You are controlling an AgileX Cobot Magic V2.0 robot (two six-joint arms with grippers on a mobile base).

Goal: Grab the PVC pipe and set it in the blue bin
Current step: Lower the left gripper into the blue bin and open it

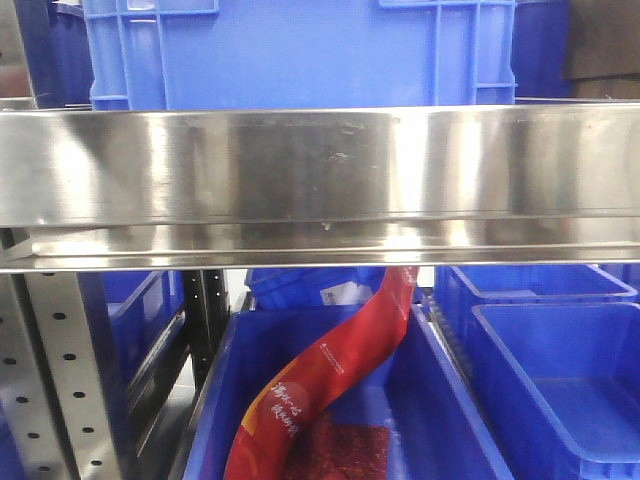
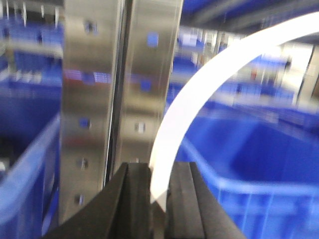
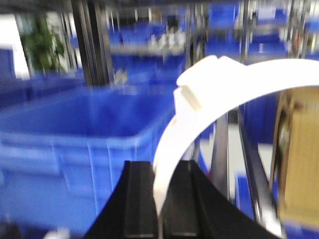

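Note:
The PVC pipe is a white curved strip. In the left wrist view the pipe (image 2: 199, 89) arcs up and to the right from my left gripper (image 2: 159, 172), whose black jaws are shut on its end. In the right wrist view the pipe (image 3: 224, 84), with a raised joint near its bend, rises from my right gripper (image 3: 164, 169), which is shut on that end. A blue bin (image 2: 259, 186) lies ahead and to the right of the left gripper. Another blue bin (image 3: 75, 134) lies to the left of the right gripper. Neither gripper nor the pipe shows in the front view.
A steel shelf beam (image 1: 320, 170) crosses the front view, with a blue bin (image 1: 300, 50) on top. Below it a blue bin (image 1: 455, 420) holds a long red packet (image 1: 330, 370), beside another blue bin (image 1: 560, 380). A perforated steel upright (image 2: 119, 99) stands close ahead of the left gripper.

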